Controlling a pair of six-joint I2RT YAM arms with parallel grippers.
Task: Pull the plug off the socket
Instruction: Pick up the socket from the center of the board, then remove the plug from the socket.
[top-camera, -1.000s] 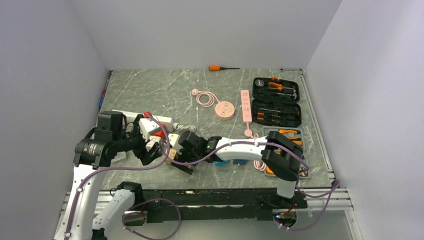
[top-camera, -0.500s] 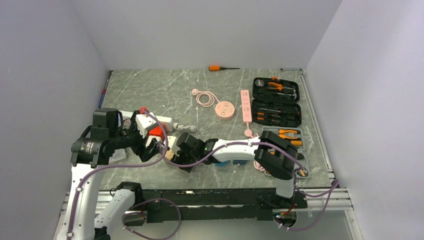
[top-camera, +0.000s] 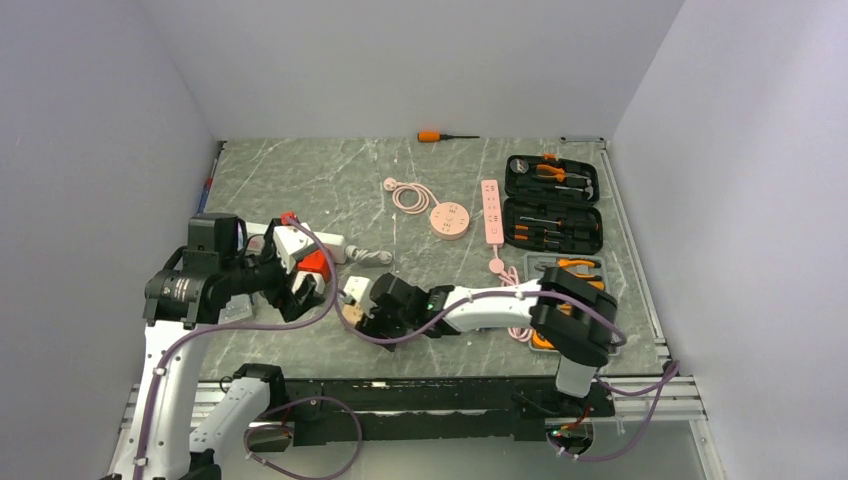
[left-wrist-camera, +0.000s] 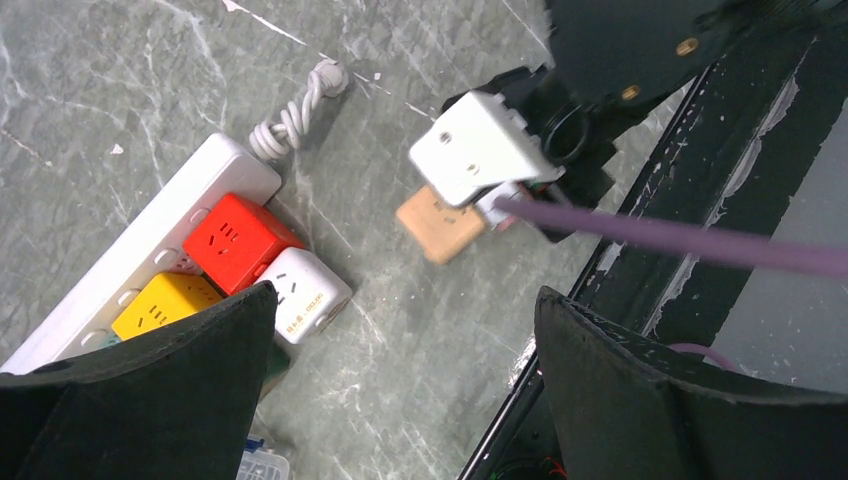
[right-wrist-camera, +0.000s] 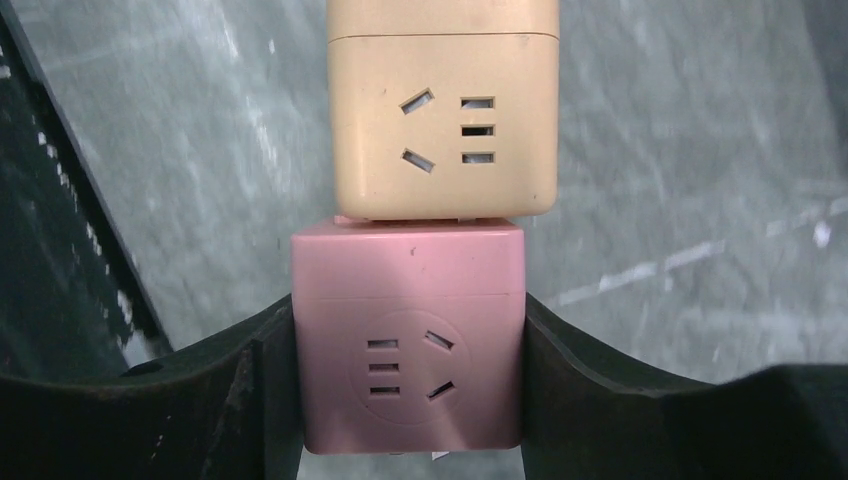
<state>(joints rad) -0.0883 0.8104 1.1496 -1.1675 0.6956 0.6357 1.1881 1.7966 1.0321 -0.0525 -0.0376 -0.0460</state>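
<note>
A pink cube gripped by the right claw, apart from the power strip.
The right claw is part closed, its fingers pressing both sides of the pink cube. A tan cube sits against the cube's front, the join hidden. The left claw hangs wide open and empty above the power strip, one end of which is cut off behind a finger.

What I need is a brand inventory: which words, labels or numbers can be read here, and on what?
Nothing is legible.
white cube: a line of small print on its side, too blurred to read.
pink cube, beige cube: only socket slots, no text.
pink power strip, tool case: too small to tell.
</note>
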